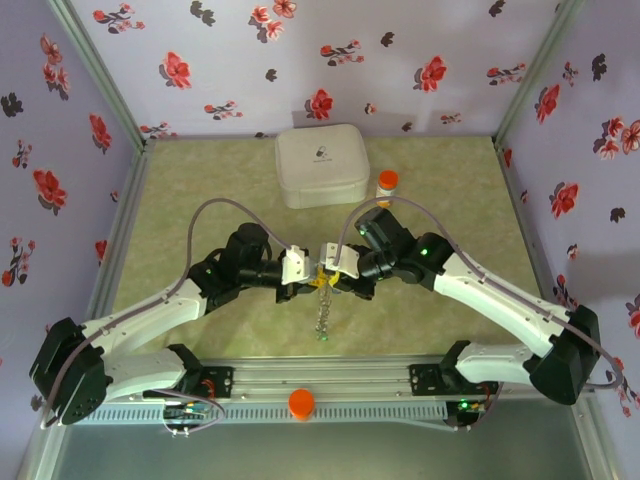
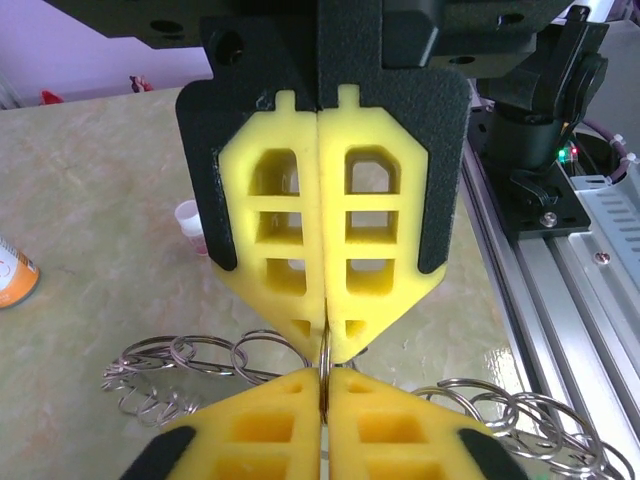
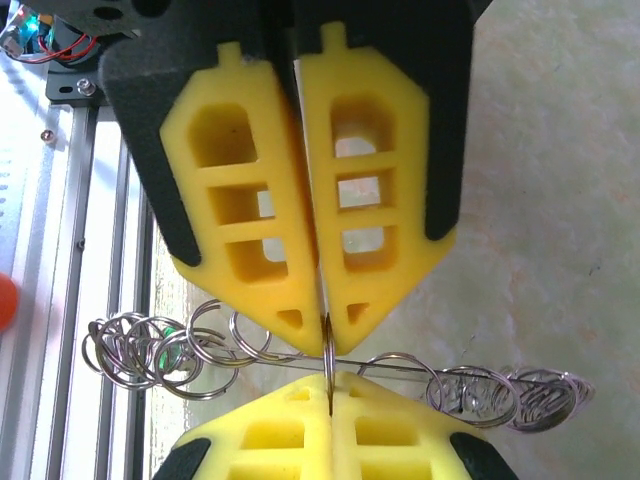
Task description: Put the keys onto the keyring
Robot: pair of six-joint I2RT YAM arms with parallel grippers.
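Keyring (image 1: 322, 315) clamped by L jaws & R jaws, tip-to-tip.

— What hangs on that thin grey metal keyring (image 1: 322, 312)?
— Too small to tell from above. And the orange-and-white plastic pill bottle (image 2: 12, 275) is cut off at the left edge.

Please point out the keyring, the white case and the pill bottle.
keyring (image 1: 322, 312): top view, its chain-like part.
white case (image 1: 322, 167): top view, centre of the lid.
pill bottle (image 1: 387, 178): top view, its orange cap.
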